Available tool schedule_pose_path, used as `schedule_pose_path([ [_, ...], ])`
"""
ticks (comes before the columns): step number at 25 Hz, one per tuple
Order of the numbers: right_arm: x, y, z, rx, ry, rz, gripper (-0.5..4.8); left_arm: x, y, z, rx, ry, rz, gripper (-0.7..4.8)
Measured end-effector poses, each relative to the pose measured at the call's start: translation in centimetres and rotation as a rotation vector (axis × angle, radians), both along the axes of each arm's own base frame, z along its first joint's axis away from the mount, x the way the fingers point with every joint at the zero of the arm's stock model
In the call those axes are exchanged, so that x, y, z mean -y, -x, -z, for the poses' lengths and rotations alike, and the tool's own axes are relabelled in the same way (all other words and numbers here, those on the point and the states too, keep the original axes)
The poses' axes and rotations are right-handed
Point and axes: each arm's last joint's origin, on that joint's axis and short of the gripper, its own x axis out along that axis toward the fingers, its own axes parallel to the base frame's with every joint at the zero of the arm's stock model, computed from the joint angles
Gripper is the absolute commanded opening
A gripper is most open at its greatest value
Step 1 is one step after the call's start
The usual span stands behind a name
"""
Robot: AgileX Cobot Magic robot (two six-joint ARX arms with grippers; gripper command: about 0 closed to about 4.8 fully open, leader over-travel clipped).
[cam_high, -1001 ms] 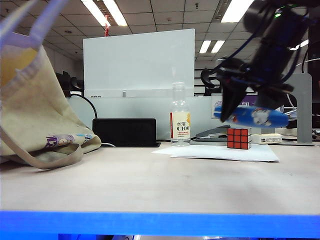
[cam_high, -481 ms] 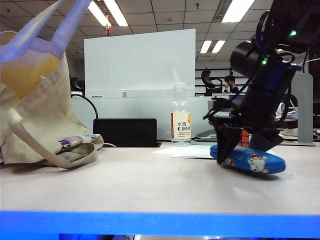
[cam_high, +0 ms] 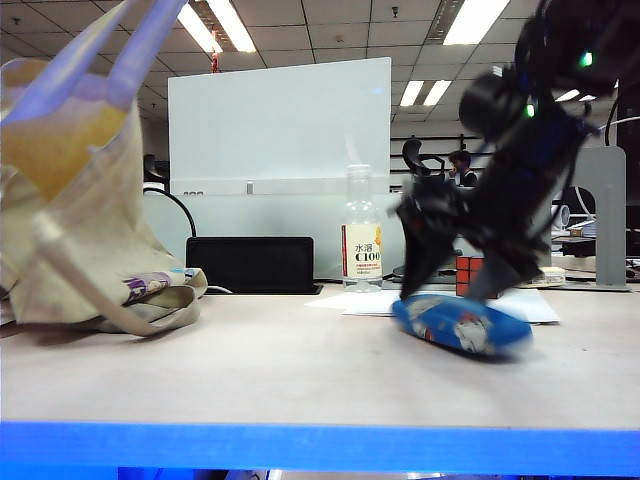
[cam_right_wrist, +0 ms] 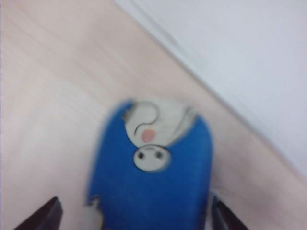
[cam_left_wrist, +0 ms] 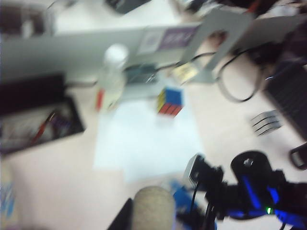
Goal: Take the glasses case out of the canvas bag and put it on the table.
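Note:
The blue glasses case (cam_high: 460,327) with cartoon figures lies on the table (cam_high: 280,370), right of centre. My right gripper (cam_high: 450,292) stands over it, open, one finger on each side. In the right wrist view the case (cam_right_wrist: 153,177) fills the space between the dark fingertips (cam_right_wrist: 52,213), with a gap of table on one side. The beige canvas bag (cam_high: 70,230) slumps at the far left, its straps pulled up out of the picture. My left gripper (cam_left_wrist: 144,216) is shut on a strap (cam_left_wrist: 153,206) of the bag, high above the table.
A clear bottle (cam_high: 361,232) stands at the back centre, beside a black box (cam_high: 252,264). A Rubik's cube (cam_left_wrist: 171,101) sits on white paper (cam_high: 370,303) behind the case. A whiteboard and office clutter stand further back. A blue band marks the table's front edge.
My right arm brought the glasses case down from the air onto the table and slid it to the left. Its jaws have spread wider. The bag has lifted and shifted slightly.

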Motion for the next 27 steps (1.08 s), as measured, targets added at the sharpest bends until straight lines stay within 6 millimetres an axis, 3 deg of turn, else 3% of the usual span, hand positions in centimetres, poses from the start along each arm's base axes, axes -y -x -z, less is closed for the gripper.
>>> schedule_pose_path([
  [8, 0.4, 1.6, -7.1, 0.222, -0.071, 0.000, 4.10, 0.1, 0.2, -2.6, 0.233, 0.083, 0.046, 4.57],
  [9, 0.6, 2.1, -8.1, 0.245, -0.076, 0.003, 4.09, 0.1, 0.1, -2.7, 0.244, 0.086, 0.044, 4.79],
  [14, 1.6, 5.2, -13.7, 0.429, -0.131, 0.011, 4.09, 0.2, -0.5, -2.2, 0.230, 0.074, 0.026, 4.79],
  [16, 1.9, 6.0, -14.8, 0.470, -0.142, 0.015, 4.09, 0.4, -1.0, -1.6, 0.202, 0.056, 0.010, 4.79],
  [20, 2.4, 7.5, -15.8, 0.475, -0.143, 0.016, 4.09, 0.8, -2.6, 1.2, 0.044, -0.026, -0.042, 4.79],
  [23, 2.7, 8.3, -16.4, 0.478, -0.147, 0.014, 4.09, 1.2, -4.4, 4.6, -0.150, -0.118, -0.092, 4.79],
  [27, 2.8, 8.9, -16.1, 0.430, -0.132, 0.012, 4.09, 2.0, -6.6, 8.2, -0.349, -0.097, -0.103, 4.79],
])
